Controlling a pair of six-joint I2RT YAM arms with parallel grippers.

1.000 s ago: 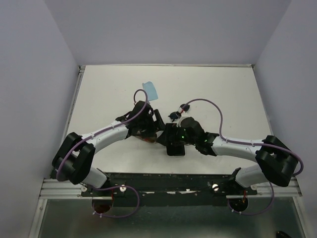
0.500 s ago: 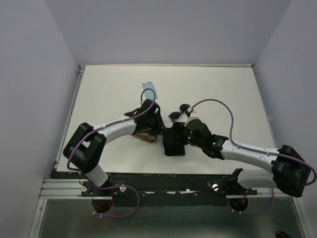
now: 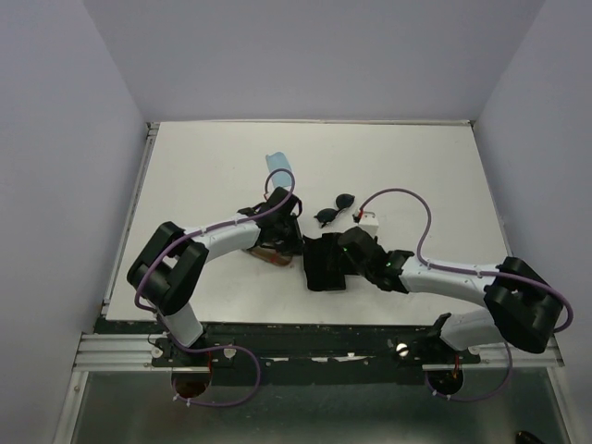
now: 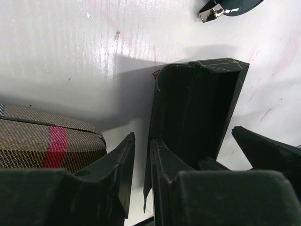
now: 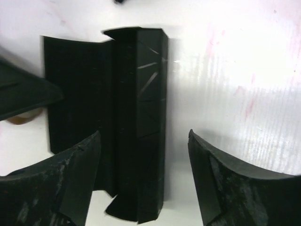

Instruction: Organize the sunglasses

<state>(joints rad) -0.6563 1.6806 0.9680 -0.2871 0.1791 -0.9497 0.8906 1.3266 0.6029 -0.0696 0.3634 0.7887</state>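
Note:
The black-framed sunglasses [image 3: 335, 209] lie folded on the white table just beyond both grippers; one corner of them [image 4: 230, 7] shows in the left wrist view. A plain black case [image 3: 324, 263] lies open between the grippers. My left gripper [image 3: 289, 237] [image 4: 142, 139] straddles the case's left wall [image 4: 157, 113], one finger inside and one outside. Its jaws are nearly together, with a sliver of table showing beside the wall. My right gripper [image 3: 333, 253] [image 5: 143, 134] hangs open over the case's right half [image 5: 141, 117], its fingers on either side and not touching it.
The plaid tan-and-black case [image 4: 47, 141] [image 3: 272, 253] lies directly left of the black case, under my left wrist. A light blue cloth [image 3: 278, 163] lies farther back. The table's raised edges run along the left [image 3: 129, 213] and the back.
My left gripper lowered at the black case and its jaws closed most of the way around the case's left wall. The right jaws narrowed slightly over the case.

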